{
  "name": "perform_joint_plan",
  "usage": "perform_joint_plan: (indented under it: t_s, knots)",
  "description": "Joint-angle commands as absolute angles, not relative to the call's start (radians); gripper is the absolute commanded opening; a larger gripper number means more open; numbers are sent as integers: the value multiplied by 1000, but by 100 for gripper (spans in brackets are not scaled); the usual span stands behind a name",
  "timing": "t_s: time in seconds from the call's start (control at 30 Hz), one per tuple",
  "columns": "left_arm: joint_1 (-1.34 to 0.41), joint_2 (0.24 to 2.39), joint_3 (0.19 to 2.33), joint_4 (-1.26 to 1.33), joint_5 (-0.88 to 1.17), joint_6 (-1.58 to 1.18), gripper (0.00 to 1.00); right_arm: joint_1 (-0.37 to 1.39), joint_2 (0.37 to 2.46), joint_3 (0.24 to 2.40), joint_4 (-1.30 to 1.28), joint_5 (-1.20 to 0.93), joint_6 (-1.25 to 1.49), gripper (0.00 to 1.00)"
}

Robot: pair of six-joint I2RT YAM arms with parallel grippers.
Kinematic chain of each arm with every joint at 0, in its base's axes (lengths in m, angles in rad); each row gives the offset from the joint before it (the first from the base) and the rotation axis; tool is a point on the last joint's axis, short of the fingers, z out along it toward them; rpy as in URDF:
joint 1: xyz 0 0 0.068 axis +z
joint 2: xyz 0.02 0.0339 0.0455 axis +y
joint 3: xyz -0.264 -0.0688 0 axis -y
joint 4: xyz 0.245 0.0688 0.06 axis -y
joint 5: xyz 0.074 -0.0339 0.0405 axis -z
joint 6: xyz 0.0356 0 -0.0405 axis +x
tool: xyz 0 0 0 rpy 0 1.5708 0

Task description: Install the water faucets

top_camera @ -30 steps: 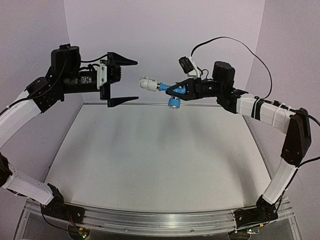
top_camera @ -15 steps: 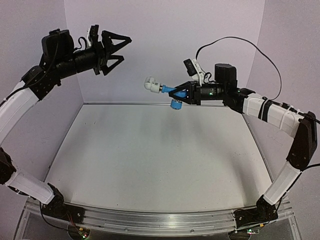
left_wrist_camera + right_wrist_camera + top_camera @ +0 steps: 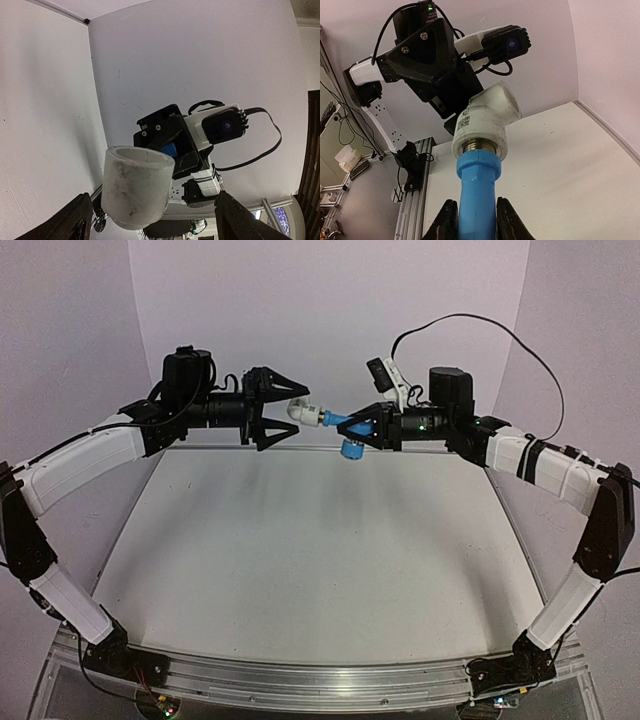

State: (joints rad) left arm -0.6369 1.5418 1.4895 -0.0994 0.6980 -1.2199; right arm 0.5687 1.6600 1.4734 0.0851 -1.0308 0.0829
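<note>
Pale table (image 3: 300, 570) lies well below white fitting (image 3: 487, 117). Right gripper (image 3: 350, 423) clamps blue tap (image 3: 477, 185) behind fitting, presenting it; left gripper (image 3: 296, 410), jaws wide, straddles fitting, likely to grip.

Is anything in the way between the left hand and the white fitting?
Nothing visible. The open left hand faces the white fitting directly, with only air between; the right hand holds the blue tap behind it.
</note>
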Motion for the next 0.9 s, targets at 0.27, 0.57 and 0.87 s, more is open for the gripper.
perform_joint_plan:
  t_s: [0.27, 0.57, 0.87]
  knots:
    - [-658, 1588, 1541, -5, 813, -1050, 62, 589, 1642, 1546, 129, -1058, 112, 0]
    - [-644, 1552, 1520, -5, 794, -410, 9, 601, 1668, 1547, 118, -892, 272, 0]
    - [-555, 1511, 1404, -5, 1041, 410, 0, 637, 1630, 1456, 54, -447, 602, 0]
